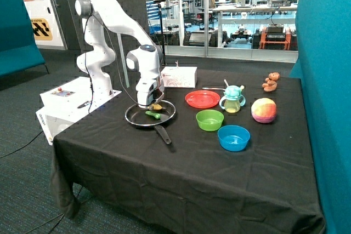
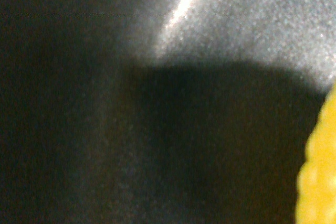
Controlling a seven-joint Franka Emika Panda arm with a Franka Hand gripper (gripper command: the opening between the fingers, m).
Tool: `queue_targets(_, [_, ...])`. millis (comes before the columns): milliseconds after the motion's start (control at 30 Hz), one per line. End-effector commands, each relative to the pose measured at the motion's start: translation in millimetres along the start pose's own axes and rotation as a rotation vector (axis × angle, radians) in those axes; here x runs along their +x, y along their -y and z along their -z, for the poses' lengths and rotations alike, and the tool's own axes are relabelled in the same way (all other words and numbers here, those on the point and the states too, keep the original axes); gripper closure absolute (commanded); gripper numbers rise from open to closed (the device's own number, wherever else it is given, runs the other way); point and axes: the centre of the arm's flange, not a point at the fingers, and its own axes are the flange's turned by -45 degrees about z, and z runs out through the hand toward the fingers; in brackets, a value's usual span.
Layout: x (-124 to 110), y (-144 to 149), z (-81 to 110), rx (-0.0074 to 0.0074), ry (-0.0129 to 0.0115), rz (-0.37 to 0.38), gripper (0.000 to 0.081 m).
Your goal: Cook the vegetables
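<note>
Both vegetables, green (image 1: 153,115) and yellow (image 1: 158,106), lie in the pan (image 1: 166,117); the end effector (image 1: 146,104) hangs low there, its grip state impossible to tell.

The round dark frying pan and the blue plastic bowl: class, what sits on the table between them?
The green plastic bowl, shown in the outside view, between frying pan and blue bowl.

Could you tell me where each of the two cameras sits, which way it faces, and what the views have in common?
Outside view: stands apart from the table, near its front corner, facing the whole arm and the tableware; the gripper is down in the frying pan, beside the green vegetable.
Wrist view: sits on the arm's wrist, looking down at close range onto the pan's dark floor; none of the robot's body shows.
Shared: the pan and the yellow vegetable, seen at the gripper in the outside view.
</note>
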Motion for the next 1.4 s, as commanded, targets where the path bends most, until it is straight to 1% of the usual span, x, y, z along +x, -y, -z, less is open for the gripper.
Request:
queue_targets(0, [-7,4,1.1,-0.0038,-0.0081,0.005,0.0017])
queue_targets(167, [-10,4,0.8,-0.0038,-0.0081,0.005,0.0002])
queue_targets(400, [-12,1,4.2,-0.0038,-0.0081,0.004,0.0006])
queue_targets(567, [-13,2,10.1,-0.0039,-0.0081,0.011,0.0029])
queue_targets(767, [-15,3,20.9,-0.0039,-0.0080,0.018,0.0055])
queue_targets(1133, [-20,0,53.0,-0.0039,-0.0080,0.033,0.0102])
queue_targets(1367, [-28,3,65.0,-0.0040,-0.0080,0.037,0.0133])
